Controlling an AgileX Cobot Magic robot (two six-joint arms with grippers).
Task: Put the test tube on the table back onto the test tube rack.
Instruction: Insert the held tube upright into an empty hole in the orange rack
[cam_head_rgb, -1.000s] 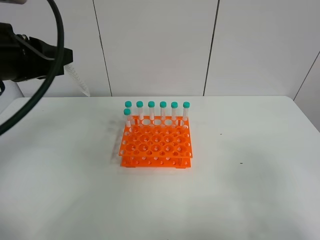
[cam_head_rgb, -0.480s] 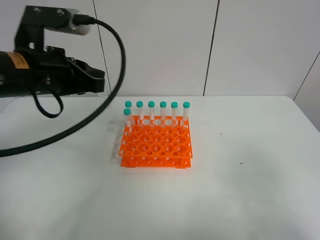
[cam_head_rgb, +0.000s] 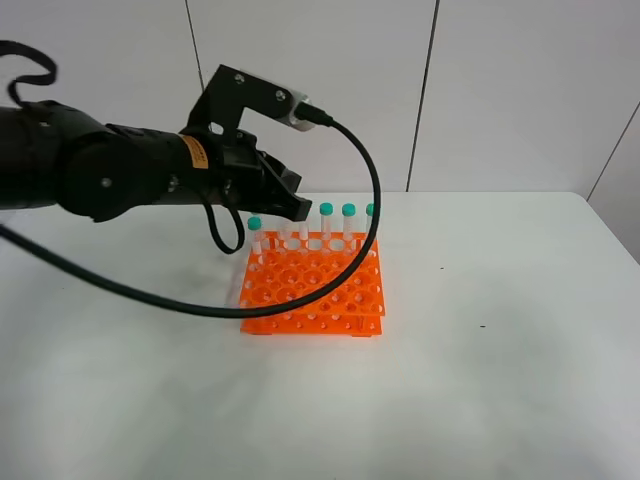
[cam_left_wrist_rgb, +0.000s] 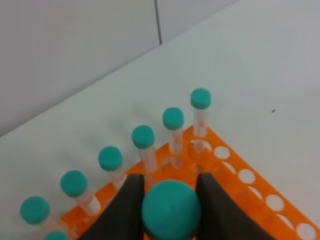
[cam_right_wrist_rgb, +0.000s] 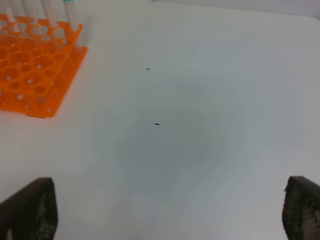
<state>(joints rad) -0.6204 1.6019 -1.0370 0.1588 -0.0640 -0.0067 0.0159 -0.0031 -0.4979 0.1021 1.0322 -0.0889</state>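
So the left tool (cam_left_wrist_rgb: 171, 199) is pinching the slim clear test tube with the teal screw cap (cam_left_wrist_rgb: 171, 211), and the cap pokes up between its two dark fingers (cam_left_wrist_rgb: 129, 207). It hangs over the bright orange plastic rack with the grid of round holes (cam_head_rgb: 318, 292), close to the back row. That means the tube is off the plain white matte tabletop (cam_head_rgb: 500, 390) but not yet in a hole. I'd say the carry-to-the-rack step is about done and only the insertion is left.

Next move, I reckon, is to line the tip up over a free hole, keep the tube upright, go straight down, then let go. The catch is that the wrist view only shows the cap from above, so I can't tell which hole the tip sits over.

Around it, the other teal-capped tubes (cam_left_wrist_rgb: 143, 137) stand in a line just beside the held one, so a finger could clip a cap on the way down. The arm's black cable (cam_head_rgb: 345, 262) loops across the rack in the high view. The right tool (cam_right_wrist_rgb: 165, 209) is spread wide with nothing in it, well apart from the rack.
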